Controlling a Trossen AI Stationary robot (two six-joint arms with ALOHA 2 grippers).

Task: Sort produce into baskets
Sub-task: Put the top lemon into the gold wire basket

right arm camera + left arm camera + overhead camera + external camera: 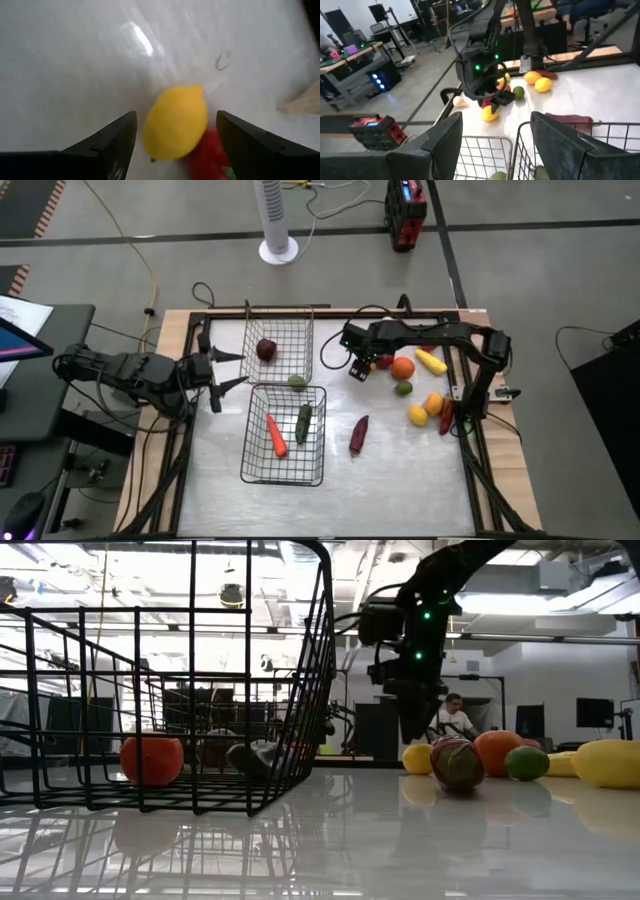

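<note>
My right gripper [358,368] hangs open over the far middle of the table. In the right wrist view its fingers stand on either side of a yellow lemon [176,122] that lies on the table, with a red piece [210,150] beside it. My left gripper [240,369] is open and empty at the left of the far wire basket [280,330], which holds a dark red round piece [266,349]. The near basket [285,470] holds an orange carrot [276,435] and a green long piece [303,423]. A green piece [297,381] lies where the two baskets meet.
Loose produce lies at the right: an orange round piece [402,367], a long yellow one [431,361], a green one [403,388], yellow [418,416], orange [434,404] and red [446,418] pieces. A dark red long piece [358,434] lies mid-table. A person [455,718] sits in the room behind.
</note>
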